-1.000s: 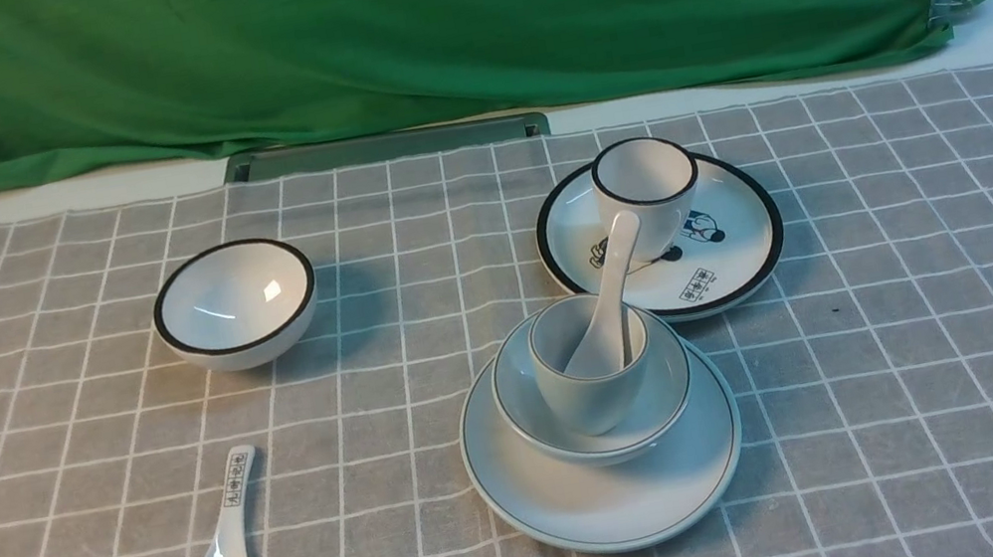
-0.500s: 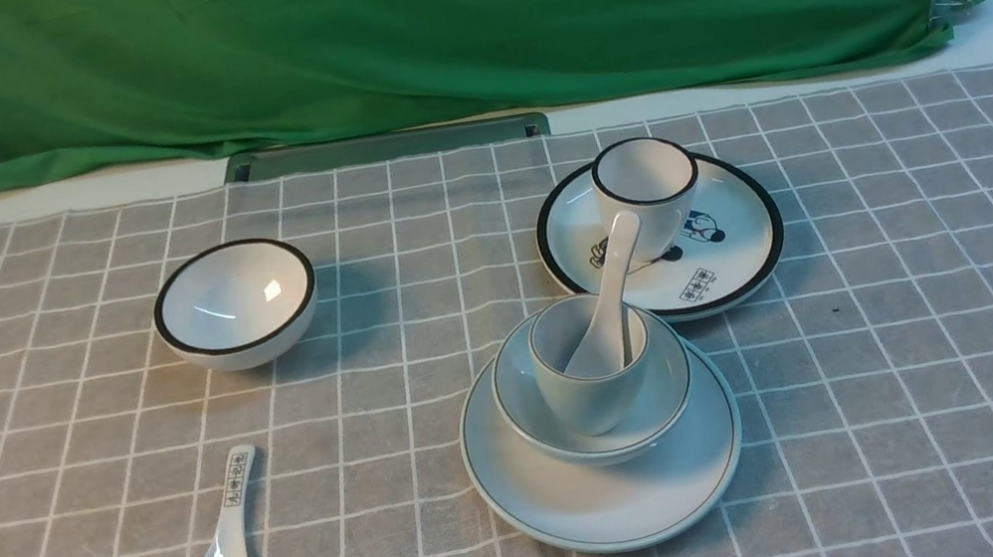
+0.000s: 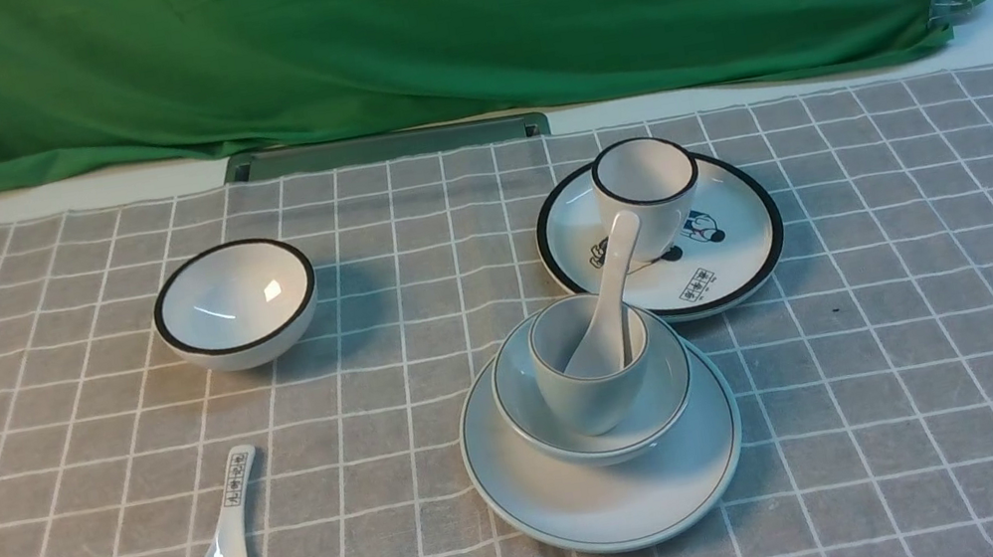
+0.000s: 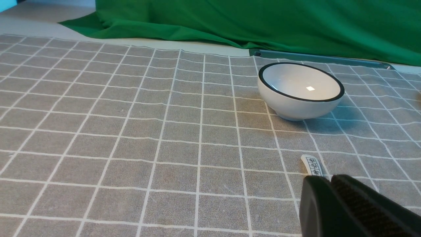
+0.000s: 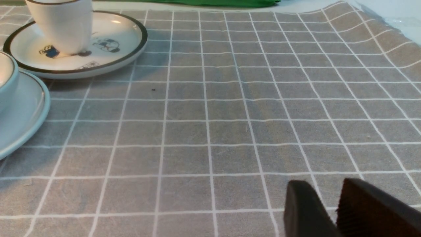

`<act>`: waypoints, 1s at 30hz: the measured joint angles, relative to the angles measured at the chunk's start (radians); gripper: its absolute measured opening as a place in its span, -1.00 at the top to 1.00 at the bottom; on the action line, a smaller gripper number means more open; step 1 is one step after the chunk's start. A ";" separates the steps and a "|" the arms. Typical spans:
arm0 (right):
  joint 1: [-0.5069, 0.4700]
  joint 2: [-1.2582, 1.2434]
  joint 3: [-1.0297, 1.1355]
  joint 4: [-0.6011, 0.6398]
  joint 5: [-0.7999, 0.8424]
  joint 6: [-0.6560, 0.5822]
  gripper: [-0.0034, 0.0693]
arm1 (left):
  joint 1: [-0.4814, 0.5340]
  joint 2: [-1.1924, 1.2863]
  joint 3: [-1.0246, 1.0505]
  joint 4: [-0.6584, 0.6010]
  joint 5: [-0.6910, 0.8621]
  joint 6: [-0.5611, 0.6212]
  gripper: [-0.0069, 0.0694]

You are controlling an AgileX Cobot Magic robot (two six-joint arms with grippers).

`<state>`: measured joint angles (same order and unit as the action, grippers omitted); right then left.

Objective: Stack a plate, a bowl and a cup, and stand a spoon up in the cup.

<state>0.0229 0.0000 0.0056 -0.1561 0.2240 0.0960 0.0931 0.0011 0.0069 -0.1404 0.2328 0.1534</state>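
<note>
Front view | spoon [image 3: 606, 300] in cup [image 3: 590, 364] | left pincer closed, right pincer partly open

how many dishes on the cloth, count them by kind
plates: 2 - pale green plate, black-rimmed cartoon plate
bowls: 2 - pale green bowl, black-rimmed bowl
cups: 2 - pale green cup, black-rimmed cup
spoons: 2 - plain spoon, printed spoon
total: 8

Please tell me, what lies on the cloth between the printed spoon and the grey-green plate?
Nothing. In the front view, only bare checked tablecloth separates the printed spoon from the plate.
</note>
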 joint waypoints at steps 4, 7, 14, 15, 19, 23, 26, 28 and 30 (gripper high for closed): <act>0.000 0.000 0.000 0.000 0.000 0.000 0.29 | 0.000 0.000 0.000 0.000 0.000 0.000 0.77; 0.000 0.000 0.000 0.000 0.000 0.000 0.27 | 0.000 0.000 0.000 0.000 0.000 0.000 0.77; 0.000 0.000 0.000 0.000 0.000 0.000 0.25 | 0.000 0.000 0.000 0.000 0.000 0.000 0.77; 0.000 0.000 0.000 0.000 0.000 0.000 0.25 | 0.000 0.000 0.000 0.000 0.000 0.000 0.77; 0.000 0.000 0.000 0.000 0.000 0.000 0.25 | 0.000 0.000 0.000 0.000 0.000 0.000 0.77; 0.000 0.000 0.000 0.000 0.000 0.000 0.25 | 0.000 0.000 0.000 0.000 0.000 0.001 0.77; 0.000 0.000 0.000 0.000 0.000 0.000 0.25 | 0.000 0.000 0.000 0.000 0.000 0.001 0.77; 0.000 0.000 0.000 0.000 0.000 0.000 0.25 | 0.000 0.000 0.000 0.000 0.000 0.001 0.77; 0.000 0.000 0.000 0.000 0.000 0.000 0.25 | 0.000 0.000 0.000 0.000 0.000 0.001 0.77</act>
<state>0.0229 0.0000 0.0056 -0.1561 0.2240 0.0960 0.0931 0.0011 0.0069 -0.1404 0.2328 0.1544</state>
